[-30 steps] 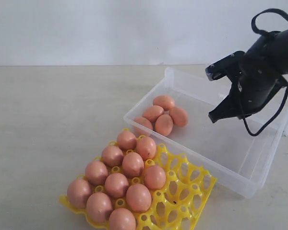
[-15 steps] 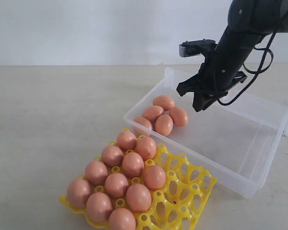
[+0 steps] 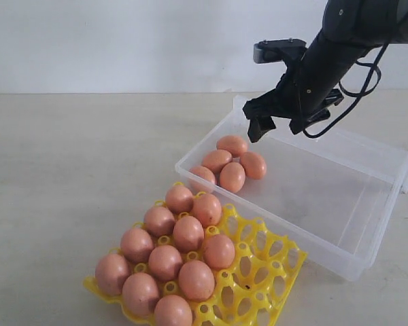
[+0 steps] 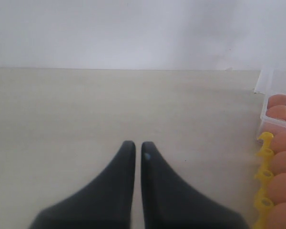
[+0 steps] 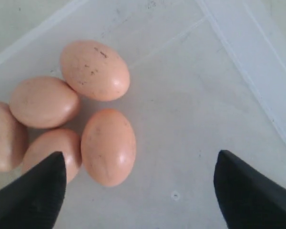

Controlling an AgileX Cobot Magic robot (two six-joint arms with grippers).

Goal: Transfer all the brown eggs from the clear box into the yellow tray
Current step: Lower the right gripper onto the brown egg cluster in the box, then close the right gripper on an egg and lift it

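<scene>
the exterior view gives me the whole layout. the yellow tray (image 3: 265, 261) sits on the table (image 3: 68, 170) just beside the near wall of the clear box (image 3: 319, 193). by my count eleven brown eggs (image 3: 188, 233) are seated in its left cups, and the right cups are bare. five more eggs lie clustered in the left corner of the box.

only the right wrist view looks straight down on that cluster and shows the dark specks on the shells. only the left wrist view shows the left gripper (image 4: 136, 148), which the exterior view misses. it is over bare table, with the tray's edge off to one side.

the right gripper (image 3: 275, 129) hangs above the box, over the cluster and clear of it. its fingers (image 5: 33, 200) are spread wide apart, holding nothing and touching no egg. the left gripper's fingers are drawn together to a thin slit with nothing in it.
</scene>
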